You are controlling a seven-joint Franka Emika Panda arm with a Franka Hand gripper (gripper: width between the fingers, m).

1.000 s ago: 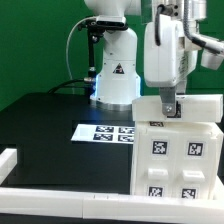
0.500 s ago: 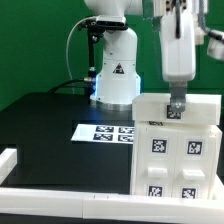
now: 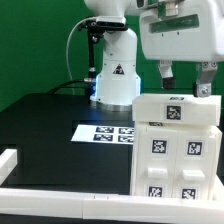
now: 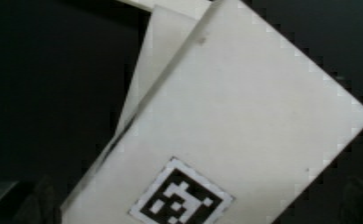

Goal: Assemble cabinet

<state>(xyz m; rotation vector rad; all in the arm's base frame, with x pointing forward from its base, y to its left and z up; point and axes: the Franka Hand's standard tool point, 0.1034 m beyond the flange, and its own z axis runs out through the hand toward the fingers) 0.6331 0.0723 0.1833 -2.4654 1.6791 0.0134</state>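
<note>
The cabinet (image 3: 175, 150) is a large white box at the exterior view's right, its front face carrying several marker tags. A white top panel (image 3: 180, 108) with two tags lies on it. My gripper (image 3: 185, 84) hangs just above that panel, turned broadside to the camera. Its two fingers (image 3: 165, 72) stand wide apart with nothing between them. In the wrist view the white panel (image 4: 231, 110) fills most of the picture, with a tag (image 4: 181, 195) close by. The fingertips barely show there.
The marker board (image 3: 105, 132) lies flat on the black table to the exterior view's left of the cabinet. White border rails run along the front (image 3: 60, 205) and the left (image 3: 8, 157). The arm's white base (image 3: 115, 70) stands at the back.
The gripper has turned about its vertical axis from side-on to broadside and lifted a little off the cabinet top. Its fingers now show spread apart. The cabinet has not moved.
</note>
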